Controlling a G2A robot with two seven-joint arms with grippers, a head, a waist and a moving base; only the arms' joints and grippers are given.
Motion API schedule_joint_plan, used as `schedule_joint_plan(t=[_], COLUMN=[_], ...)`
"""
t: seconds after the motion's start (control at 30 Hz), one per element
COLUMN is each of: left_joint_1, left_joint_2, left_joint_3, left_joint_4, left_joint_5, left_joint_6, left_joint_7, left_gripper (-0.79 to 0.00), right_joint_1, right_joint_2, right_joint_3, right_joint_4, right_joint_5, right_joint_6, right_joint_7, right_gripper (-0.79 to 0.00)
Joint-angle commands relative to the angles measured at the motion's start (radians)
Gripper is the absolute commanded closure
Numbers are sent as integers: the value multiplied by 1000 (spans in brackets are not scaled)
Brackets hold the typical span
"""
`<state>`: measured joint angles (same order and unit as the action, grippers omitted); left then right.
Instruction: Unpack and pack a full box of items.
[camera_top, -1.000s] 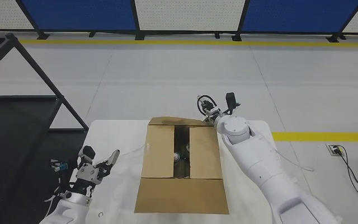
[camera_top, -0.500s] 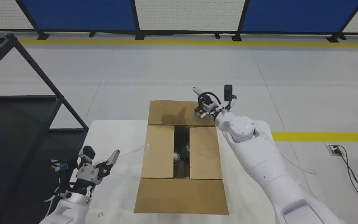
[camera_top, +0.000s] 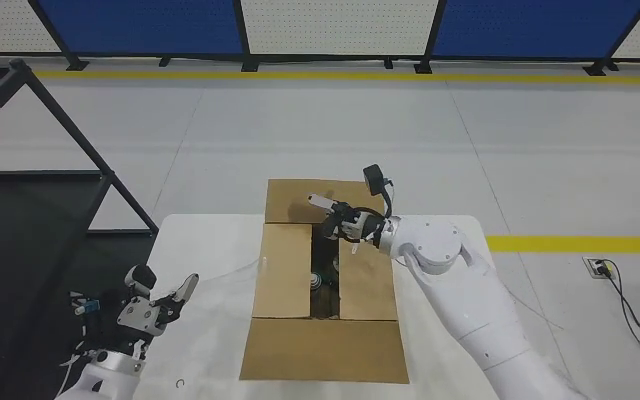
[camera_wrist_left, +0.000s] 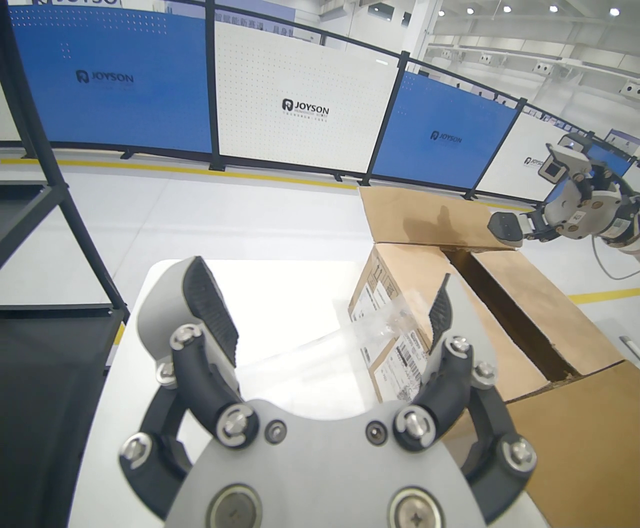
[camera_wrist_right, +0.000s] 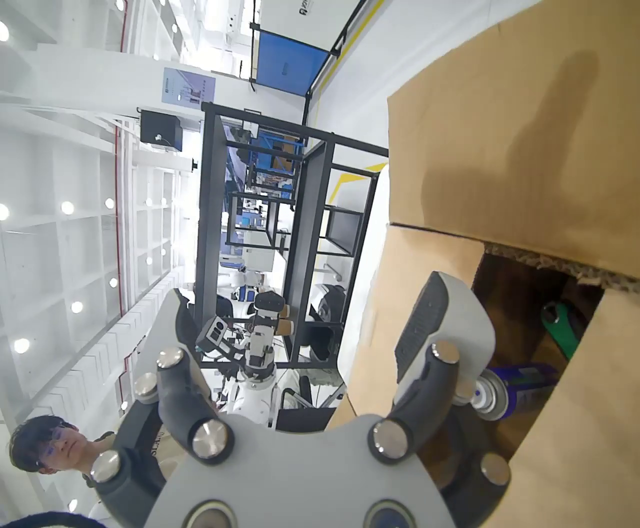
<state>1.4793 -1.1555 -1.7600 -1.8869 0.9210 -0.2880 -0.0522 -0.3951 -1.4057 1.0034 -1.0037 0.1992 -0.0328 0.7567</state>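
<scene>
- Top view: the box (camera_top: 300, 290) sits on the table (camera_top: 215, 300) with its far flap folded outward and its two side flaps leaving a slit between them. The right gripper (camera_top: 325, 217) hangs over the far end of the slit, fingers spread and empty.
- Left wrist view: the left gripper (camera_wrist_left: 320, 310) is wide open, holds nothing, and is well apart from the box's side.
- Right wrist view: inside the box's slit lie a blue can (camera_wrist_right: 520, 380) and a green item (camera_wrist_right: 565, 330).

Robotics test hall — partition panels (camera_top: 140, 25), yellow floor-lines (camera_top: 330, 74).
</scene>
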Motion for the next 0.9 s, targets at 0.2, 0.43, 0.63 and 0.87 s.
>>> schedule_joint_plan(t=[0.2, 0.43, 0.63, 0.87], left_joint_1=[7, 11, 10, 19], left_joint_2=[3, 3, 5, 6], left_joint_3=[-15, -4, 1, -1], left_joint_4=[3, 1, 20, 33], left_joint_5=[9, 23, 81, 100], left_joint_6=[-30, -29, -31, -63], left_joint_7=[-6, -11, -5, 47], left_gripper=[-785, -785, -785, -785], right_joint_1=[2, -23, -29, 4], right_joint_2=[0, 2, -1, -16], right_joint_3=[-1, -28, -51, -97], right_joint_4=[8, -29, -22, 31], right_joint_5=[1, -32, -47, -69], right_joint_6=[-10, 30, 80, 149], right_joint_7=[-2, 77, 116, 152], right_gripper=[-785, -785, -785, -785])
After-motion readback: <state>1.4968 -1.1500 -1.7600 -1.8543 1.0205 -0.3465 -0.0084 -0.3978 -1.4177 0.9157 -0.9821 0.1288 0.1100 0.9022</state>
